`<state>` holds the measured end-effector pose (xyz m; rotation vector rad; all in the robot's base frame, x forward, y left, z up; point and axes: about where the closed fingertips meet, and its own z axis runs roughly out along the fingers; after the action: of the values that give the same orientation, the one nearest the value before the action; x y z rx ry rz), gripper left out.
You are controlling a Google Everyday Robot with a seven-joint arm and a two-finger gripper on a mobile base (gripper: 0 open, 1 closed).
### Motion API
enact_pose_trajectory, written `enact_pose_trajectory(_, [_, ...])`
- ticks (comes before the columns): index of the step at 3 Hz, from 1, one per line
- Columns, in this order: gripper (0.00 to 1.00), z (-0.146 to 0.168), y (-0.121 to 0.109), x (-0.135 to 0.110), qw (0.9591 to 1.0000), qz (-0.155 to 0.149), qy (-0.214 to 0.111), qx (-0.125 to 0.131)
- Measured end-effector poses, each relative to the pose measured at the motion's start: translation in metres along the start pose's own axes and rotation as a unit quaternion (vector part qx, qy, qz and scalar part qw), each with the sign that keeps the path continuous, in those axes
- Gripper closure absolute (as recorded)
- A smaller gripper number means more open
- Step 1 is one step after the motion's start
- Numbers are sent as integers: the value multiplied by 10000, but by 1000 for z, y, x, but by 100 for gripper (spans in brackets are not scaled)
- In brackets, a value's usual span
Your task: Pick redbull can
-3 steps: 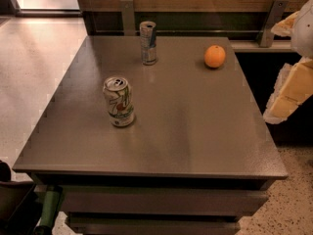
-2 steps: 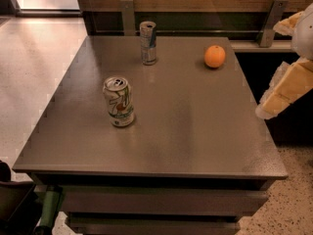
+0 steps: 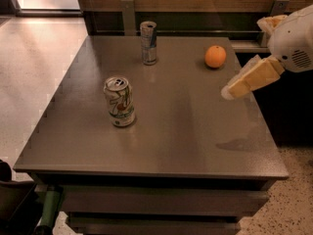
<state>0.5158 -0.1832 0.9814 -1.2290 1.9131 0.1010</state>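
The redbull can (image 3: 148, 43), slim and silver-and-blue with a silver top, stands upright at the far middle of the grey table (image 3: 186, 136). My gripper (image 3: 231, 91) comes in from the right on a white and tan arm, above the table's right side. It is well to the right of the redbull can and nearer to me, and it holds nothing that I can see. It casts a small shadow on the table below it.
A wider white can with green markings (image 3: 119, 102) stands upright left of the table's middle. An orange (image 3: 215, 56) lies at the far right, just behind the gripper. A wooden wall with metal brackets runs behind the table. There is light floor to the left.
My arm has reached leftward from the right edge, so the gripper now hangs over the table's right side. The cans and the orange have not moved.
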Motion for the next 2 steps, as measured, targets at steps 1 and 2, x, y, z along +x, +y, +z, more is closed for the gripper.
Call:
enact_pose_trajectory(1, [0, 26, -23, -18, 9953, 346, -864, 267])
enact_pose_trajectory(2, [0, 46, -40, -35, 9859, 744, -1469, 304])
